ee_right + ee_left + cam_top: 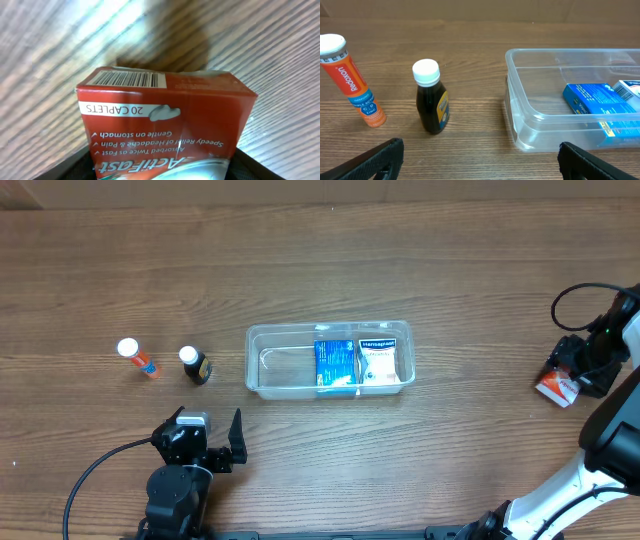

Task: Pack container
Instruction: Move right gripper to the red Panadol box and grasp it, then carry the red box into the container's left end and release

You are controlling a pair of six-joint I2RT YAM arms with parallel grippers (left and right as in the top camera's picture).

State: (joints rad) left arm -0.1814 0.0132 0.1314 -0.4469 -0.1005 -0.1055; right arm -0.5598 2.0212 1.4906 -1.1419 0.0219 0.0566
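From above, the container (280, 365) sits mid worktop (450, 260), holding a blue box (334, 364) and a white box (380, 360). Left wrist: left jaws wide, orange Redoxon tube (355, 85), dark bottle (431, 105). Right wrist: a red box (165, 125) says "20 CAPLETS" and "ActiFast"; I cannot tell about the right jaws.

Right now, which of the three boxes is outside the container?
The red box, at the far right; the blue box and the white box both sit inside the container.

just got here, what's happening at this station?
The right gripper is at the far right, down on a red box; whether it grips it is unclear. The container holds a blue box and a white box. An orange tube and a dark bottle sit outside, ahead of the open left gripper.
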